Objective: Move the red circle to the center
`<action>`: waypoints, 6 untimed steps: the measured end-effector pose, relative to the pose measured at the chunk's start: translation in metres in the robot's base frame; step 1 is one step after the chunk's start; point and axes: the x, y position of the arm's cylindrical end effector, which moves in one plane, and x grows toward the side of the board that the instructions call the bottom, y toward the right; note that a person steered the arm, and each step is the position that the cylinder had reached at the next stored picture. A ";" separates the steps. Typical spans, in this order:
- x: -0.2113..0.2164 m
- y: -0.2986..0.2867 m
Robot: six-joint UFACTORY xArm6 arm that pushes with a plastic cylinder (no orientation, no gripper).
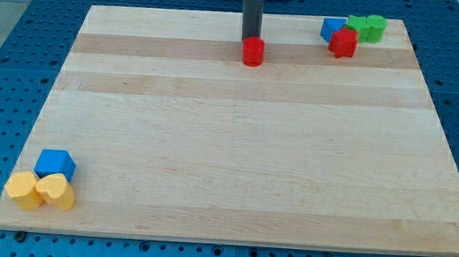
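The red circle is a small red cylinder on the wooden board, near the view's top, a little right of the middle. My tip is the lower end of the dark rod. It stands right behind the red circle, touching or nearly touching its top edge.
At the view's top right sit a red block, a blue block and two green blocks, close together. At the bottom left are a blue cube, a yellow hexagon and a yellow heart. The board lies on a blue perforated table.
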 end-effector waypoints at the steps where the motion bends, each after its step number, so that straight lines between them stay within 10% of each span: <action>1: 0.036 0.000; 6: 0.103 0.044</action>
